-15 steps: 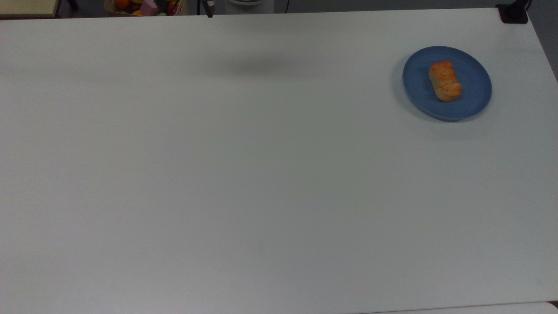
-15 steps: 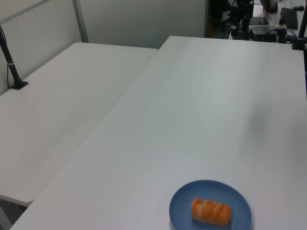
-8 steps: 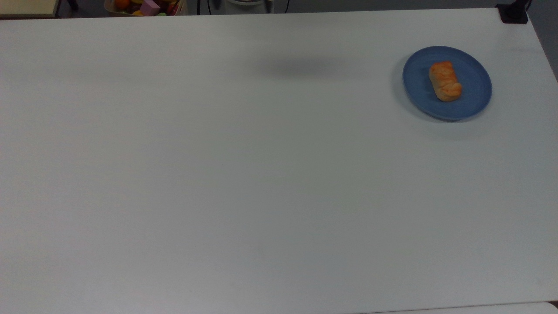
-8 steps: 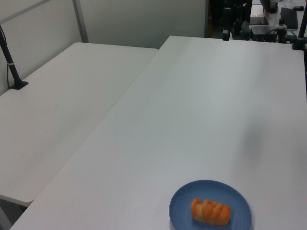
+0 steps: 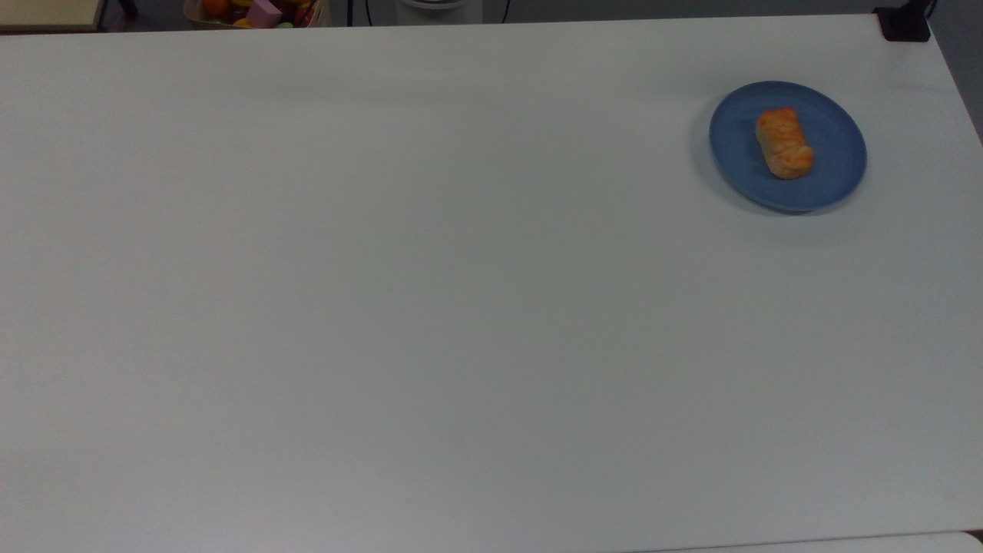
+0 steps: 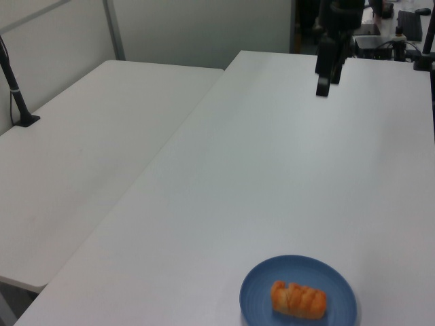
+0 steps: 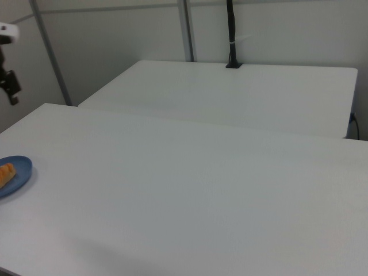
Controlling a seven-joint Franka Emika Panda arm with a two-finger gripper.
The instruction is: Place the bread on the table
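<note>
**Bread lies on the blue plate; hand hangs well away over the surface**

In the top view, the white surface takes up nearly the whole frame. Along the top edge at the upper left sits a box of coloured toys, off the surface. Further right, in the upper right of the frame, the round blue plate rests on the surface near its right edge, and the bread lies on the plate, slightly left of the plate's middle, its long side running roughly top to bottom. A black clamp base stands at the upper right corner.

In the left view, a second white tabletop fills the left half, with a black pole rising at the far left. The surface runs from the bottom centre up to the upper right. The blue plate sits at the bottom edge, right of centre, with the bread lying crosswise on it. The hand hangs in the upper right of the frame, above the far part of the surface and well apart from the plate; its two dark fingers point down with nothing between them, and they are spread, but how widely I cannot tell.

In the right view, the blue plate and the bread are cut off by the left edge at mid height, on the surface.
</note>
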